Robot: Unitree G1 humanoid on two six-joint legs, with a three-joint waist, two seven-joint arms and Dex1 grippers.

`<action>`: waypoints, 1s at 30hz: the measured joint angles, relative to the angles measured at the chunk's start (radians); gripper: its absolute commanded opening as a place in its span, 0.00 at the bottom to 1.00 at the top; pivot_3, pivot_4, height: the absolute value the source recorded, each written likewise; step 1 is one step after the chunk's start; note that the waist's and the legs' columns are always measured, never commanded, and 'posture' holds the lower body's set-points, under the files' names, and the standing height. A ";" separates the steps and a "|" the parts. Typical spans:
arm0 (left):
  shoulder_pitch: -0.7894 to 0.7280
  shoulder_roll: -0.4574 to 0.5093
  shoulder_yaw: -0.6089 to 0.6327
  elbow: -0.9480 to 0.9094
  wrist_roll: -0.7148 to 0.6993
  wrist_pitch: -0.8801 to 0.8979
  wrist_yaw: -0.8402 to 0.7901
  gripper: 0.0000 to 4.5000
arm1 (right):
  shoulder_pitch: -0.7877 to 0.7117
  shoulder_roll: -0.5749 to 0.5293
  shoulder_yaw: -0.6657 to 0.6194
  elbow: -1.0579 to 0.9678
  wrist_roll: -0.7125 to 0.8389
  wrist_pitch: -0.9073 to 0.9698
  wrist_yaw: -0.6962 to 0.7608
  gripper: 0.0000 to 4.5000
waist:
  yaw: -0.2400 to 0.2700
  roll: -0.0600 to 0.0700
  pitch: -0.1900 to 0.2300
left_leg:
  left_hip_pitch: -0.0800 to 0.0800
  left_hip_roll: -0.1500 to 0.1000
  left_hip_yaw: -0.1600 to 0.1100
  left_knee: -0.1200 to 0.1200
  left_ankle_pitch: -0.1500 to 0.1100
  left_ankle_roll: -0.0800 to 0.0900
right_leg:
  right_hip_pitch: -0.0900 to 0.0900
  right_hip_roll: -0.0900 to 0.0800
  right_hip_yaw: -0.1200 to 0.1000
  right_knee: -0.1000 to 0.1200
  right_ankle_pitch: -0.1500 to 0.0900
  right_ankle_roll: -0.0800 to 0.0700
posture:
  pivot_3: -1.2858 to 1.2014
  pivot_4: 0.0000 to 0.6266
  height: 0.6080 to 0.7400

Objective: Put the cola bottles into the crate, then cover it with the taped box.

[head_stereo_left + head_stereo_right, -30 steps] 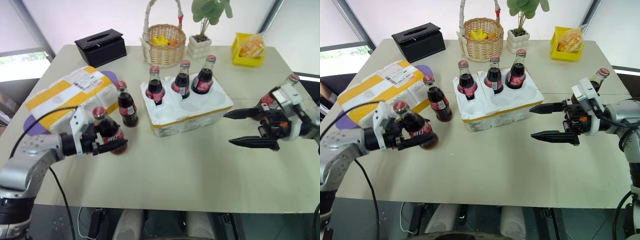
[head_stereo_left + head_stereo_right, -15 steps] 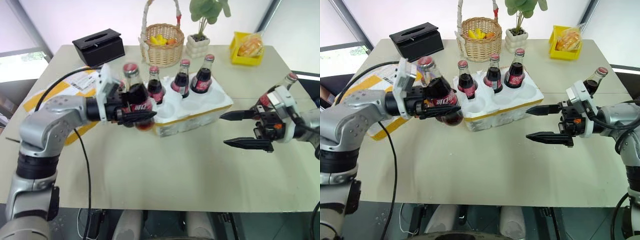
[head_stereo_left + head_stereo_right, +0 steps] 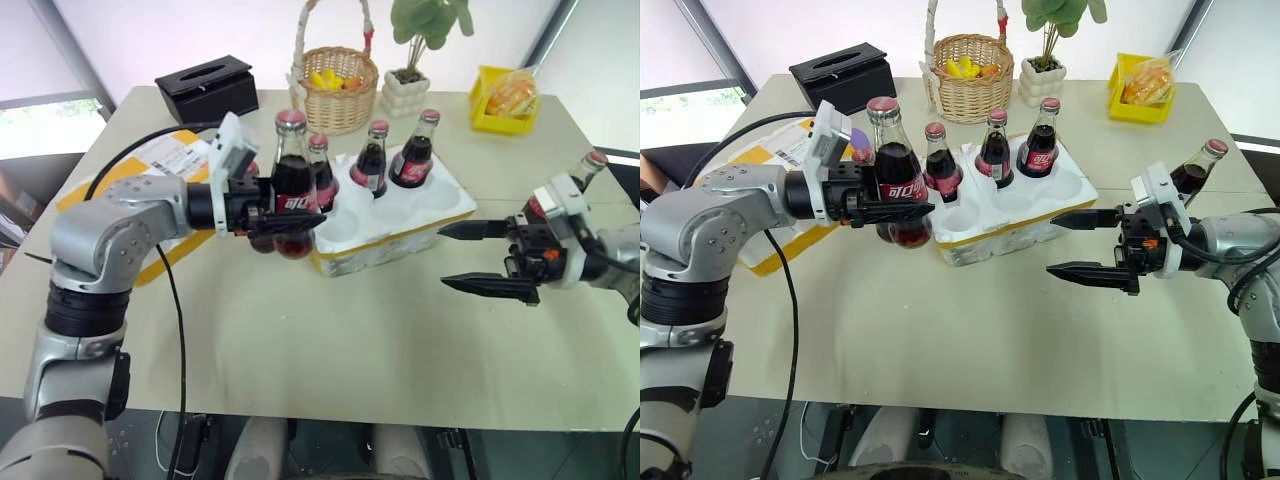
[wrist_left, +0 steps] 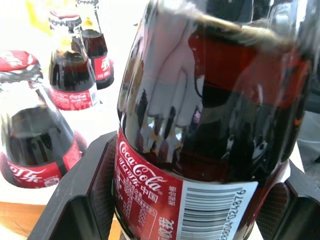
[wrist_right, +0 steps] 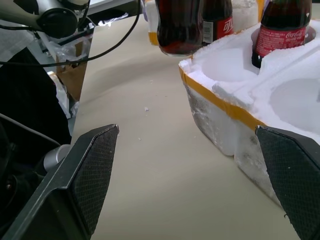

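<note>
Just beside the white foam crate (image 3: 1015, 205), the left pincer (image 3: 902, 211) clamps a glossy glass cola bottle (image 3: 895, 180) upright, apparently clear of the matte table (image 3: 970, 330). The right pincer (image 3: 1072, 243) gapes wide, empty.

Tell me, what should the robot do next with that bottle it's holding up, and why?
Probably carry it right, over an empty well, then lower it. The left hand grips the cola bottle upright beside the crate, clear of the table; three front wells look empty.
</note>
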 measured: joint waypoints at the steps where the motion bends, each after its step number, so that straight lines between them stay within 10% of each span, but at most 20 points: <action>1: -0.003 0.000 0.000 0.000 -0.007 0.005 -0.002 0.64 | 0.000 0.001 0.000 0.000 0.000 0.000 -0.002 1.00 | 0.000 0.000 0.000 | 0.000 0.000 0.000 0.000 0.000 0.000 | 0.000 0.000 0.000 0.000 0.000 0.000 | 0.52 0.24 1.00; 30: -0.103 -0.269 -0.163 0.170 0.274 -0.196 0.116 0.64 | -0.018 0.019 -0.004 -0.061 0.051 0.068 -0.098 1.00 | 0.000 -0.001 0.001 | -0.001 0.000 0.000 0.000 0.000 0.000 | 0.000 0.000 0.000 0.000 0.000 0.000 | 0.52 0.24 1.00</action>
